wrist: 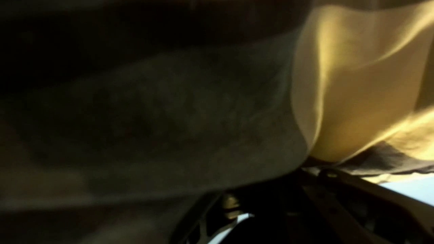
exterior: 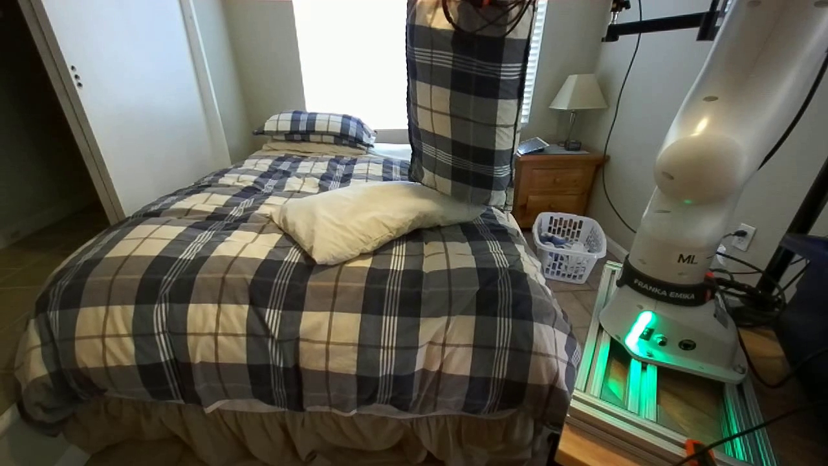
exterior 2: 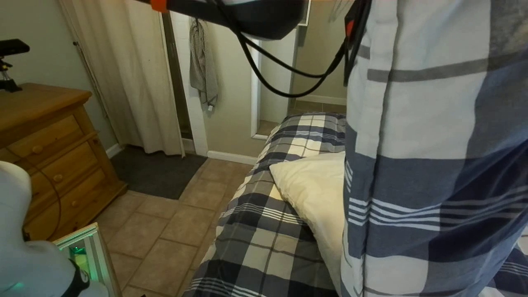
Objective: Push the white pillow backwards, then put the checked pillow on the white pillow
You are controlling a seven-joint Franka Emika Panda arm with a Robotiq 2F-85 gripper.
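The white pillow [exterior: 369, 220] lies flat and slightly slanted across the middle of the bed. It also shows in an exterior view [exterior 2: 311, 185], partly hidden behind the checked pillow. The checked pillow [exterior: 462, 110] hangs upright from the arm, its lower end at the white pillow's far right part. I cannot tell whether they touch. It fills the right of an exterior view [exterior 2: 429, 173] and most of the wrist view [wrist: 152, 112], which is dark. My gripper [wrist: 271, 189] is shut on the checked pillow's upper part; the fingertips are hidden in dark cloth.
The plaid bed [exterior: 259, 310] fills the middle. Another plaid pillow [exterior: 317, 126] lies at its head. A nightstand [exterior: 559, 178] with a lamp [exterior: 577, 97] and a white laundry basket [exterior: 569, 249] stand beside the bed. A wooden dresser [exterior 2: 53, 165] stands across the floor.
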